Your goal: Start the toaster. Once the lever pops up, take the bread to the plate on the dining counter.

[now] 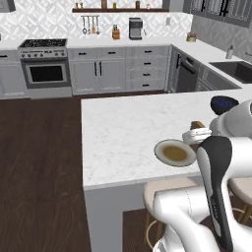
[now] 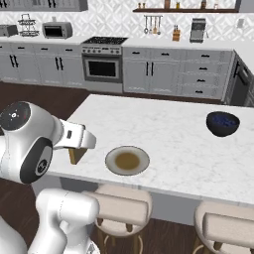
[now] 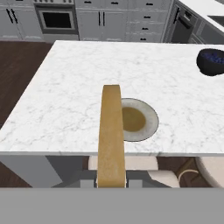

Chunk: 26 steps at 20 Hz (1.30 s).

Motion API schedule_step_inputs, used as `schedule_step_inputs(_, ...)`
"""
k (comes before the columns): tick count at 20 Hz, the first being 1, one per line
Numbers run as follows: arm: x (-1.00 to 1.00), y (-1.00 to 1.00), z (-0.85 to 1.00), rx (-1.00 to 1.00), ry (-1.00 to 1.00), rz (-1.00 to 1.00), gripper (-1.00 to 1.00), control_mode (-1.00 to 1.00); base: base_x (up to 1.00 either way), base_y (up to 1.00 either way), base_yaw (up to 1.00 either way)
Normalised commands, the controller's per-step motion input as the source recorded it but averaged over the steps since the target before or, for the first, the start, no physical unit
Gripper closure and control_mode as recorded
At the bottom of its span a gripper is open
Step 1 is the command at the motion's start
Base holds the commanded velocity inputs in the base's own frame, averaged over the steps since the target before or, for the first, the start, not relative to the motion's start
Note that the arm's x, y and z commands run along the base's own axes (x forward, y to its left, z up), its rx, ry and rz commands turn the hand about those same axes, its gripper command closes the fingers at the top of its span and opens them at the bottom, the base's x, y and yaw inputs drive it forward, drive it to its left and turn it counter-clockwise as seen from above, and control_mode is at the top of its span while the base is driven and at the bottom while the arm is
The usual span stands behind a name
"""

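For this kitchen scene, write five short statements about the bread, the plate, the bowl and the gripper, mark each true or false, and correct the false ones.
1. The gripper is shut on the bread. True.
2. The bread lies flat on the plate. False: it is held edge-on in the gripper, not on the plate.
3. The plate sits on the dining counter near its stool-side edge. True.
4. The dark bowl is stacked on the plate. False: it stands apart on the counter.
5. The plate is already empty of bread. True.
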Motion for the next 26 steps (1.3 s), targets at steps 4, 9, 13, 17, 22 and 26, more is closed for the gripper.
schedule_step_inputs(4,0.00,0.00,0.00,0.00,0.00,0.00,1.00,1.00,0.22,-0.19,-0.08)
schedule_step_inputs(9,0.00,0.00,0.00,0.00,0.00,0.00,1.00,1.00,0.19,-0.07,-0.09)
schedule_step_inputs(13,0.00,0.00,0.00,0.00,0.00,0.00,1.00,1.00,0.23,0.00,-0.14)
schedule_step_inputs(17,0.00,0.00,0.00,0.00,0.00,0.00,1.00,1.00,0.19,0.00,-0.11)
schedule_step_inputs(22,0.00,0.00,0.00,0.00,0.00,0.00,1.00,1.00,0.19,0.00,-0.05)
schedule_step_inputs(26,0.31,-0.08,-0.28,0.13,0.00,0.00,1.00,-1.00,0.07,0.00,0.00)
